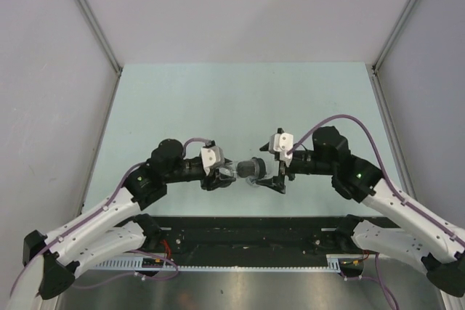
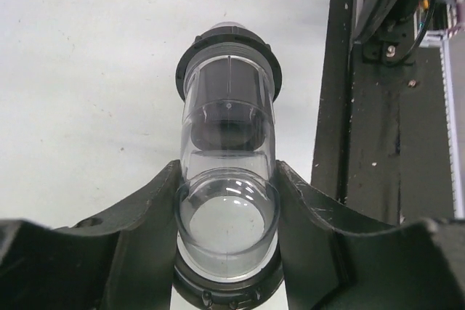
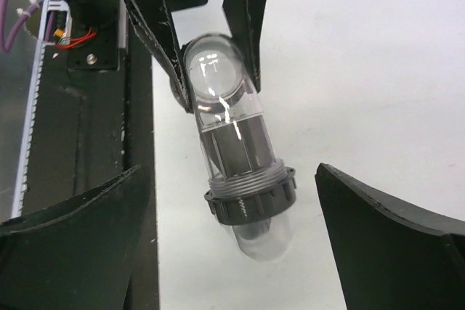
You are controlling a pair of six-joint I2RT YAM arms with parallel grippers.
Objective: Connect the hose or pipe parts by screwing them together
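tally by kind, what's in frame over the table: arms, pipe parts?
Arms: 2, left arm and right arm
Clear tube: 1, held in the left fingers
Dark rings: 2, one at each end of the tube
Total: 5
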